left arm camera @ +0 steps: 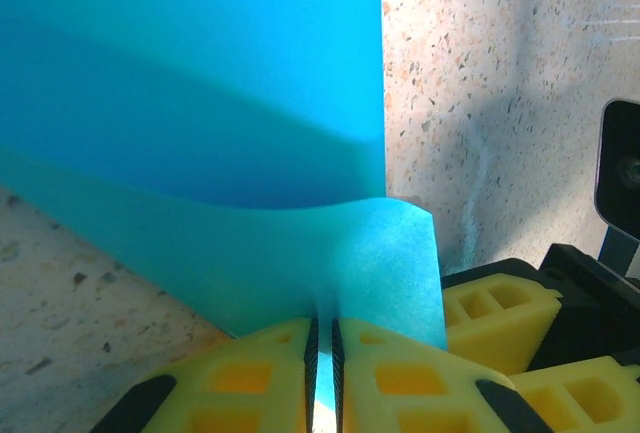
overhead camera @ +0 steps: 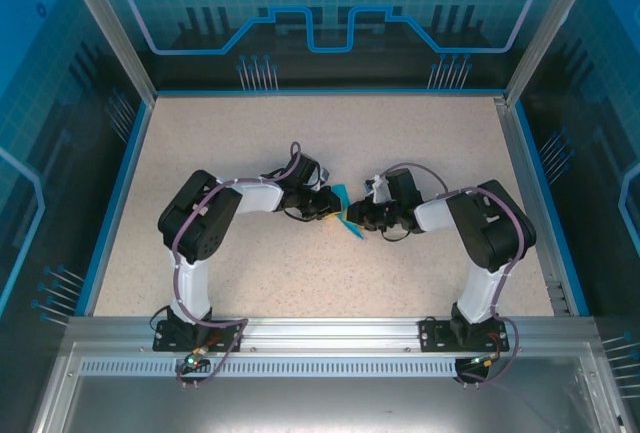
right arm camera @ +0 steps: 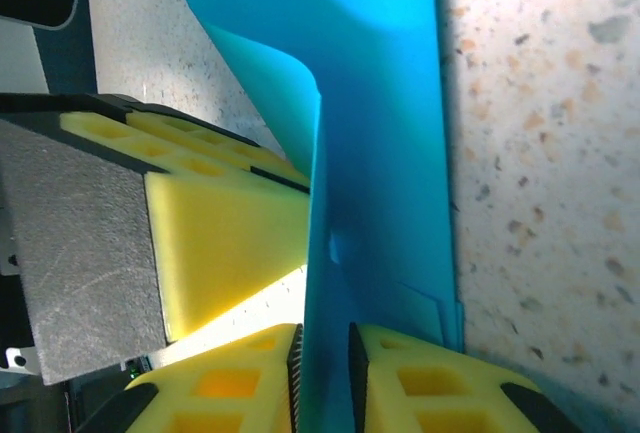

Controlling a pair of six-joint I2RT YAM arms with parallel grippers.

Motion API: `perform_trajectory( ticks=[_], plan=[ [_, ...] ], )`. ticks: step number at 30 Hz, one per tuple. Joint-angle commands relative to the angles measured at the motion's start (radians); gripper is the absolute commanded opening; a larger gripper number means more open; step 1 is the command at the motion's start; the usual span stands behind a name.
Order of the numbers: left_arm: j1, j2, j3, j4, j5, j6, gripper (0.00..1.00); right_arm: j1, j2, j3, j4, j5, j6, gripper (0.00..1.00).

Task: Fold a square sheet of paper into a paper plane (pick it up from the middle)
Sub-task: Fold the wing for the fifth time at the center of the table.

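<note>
The cyan-blue sheet of paper, folded into layers, hangs on edge between my two grippers at the middle of the table. My left gripper is shut on one edge of it; in the left wrist view the pads pinch the paper, which curves up and away. My right gripper faces it from the right. Its jaws stand slightly apart, with the layered paper passing between them. The left gripper's yellow finger sits close beside the paper.
The speckled table is ringed by a blue rim and clear walls. The right gripper's yellow fingers sit just right of the left gripper. The aluminium base rail runs along the near edge.
</note>
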State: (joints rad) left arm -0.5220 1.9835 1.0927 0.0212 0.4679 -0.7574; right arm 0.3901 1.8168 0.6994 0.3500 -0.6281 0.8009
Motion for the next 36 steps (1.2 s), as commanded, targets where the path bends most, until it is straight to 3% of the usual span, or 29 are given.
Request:
perform_trajectory(
  ticks=[1, 14, 24, 36],
  plan=[
    [-0.006, 0.02, 0.031, -0.033, 0.001, 0.022, 0.15, -0.013, -0.036, 0.013, -0.131, 0.015, -0.034, 0.24],
    [-0.005, 0.02, 0.037, -0.032, 0.01, 0.021, 0.15, 0.006, -0.096, 0.047, -0.314, 0.067, -0.13, 0.23],
    [-0.005, 0.014, 0.043, -0.03, 0.018, 0.018, 0.16, 0.01, -0.048, 0.035, -0.3, 0.065, -0.117, 0.11],
    [-0.006, -0.025, 0.035, -0.017, 0.046, 0.027, 0.17, 0.0, -0.016, 0.013, -0.224, 0.022, -0.062, 0.07]
  ],
)
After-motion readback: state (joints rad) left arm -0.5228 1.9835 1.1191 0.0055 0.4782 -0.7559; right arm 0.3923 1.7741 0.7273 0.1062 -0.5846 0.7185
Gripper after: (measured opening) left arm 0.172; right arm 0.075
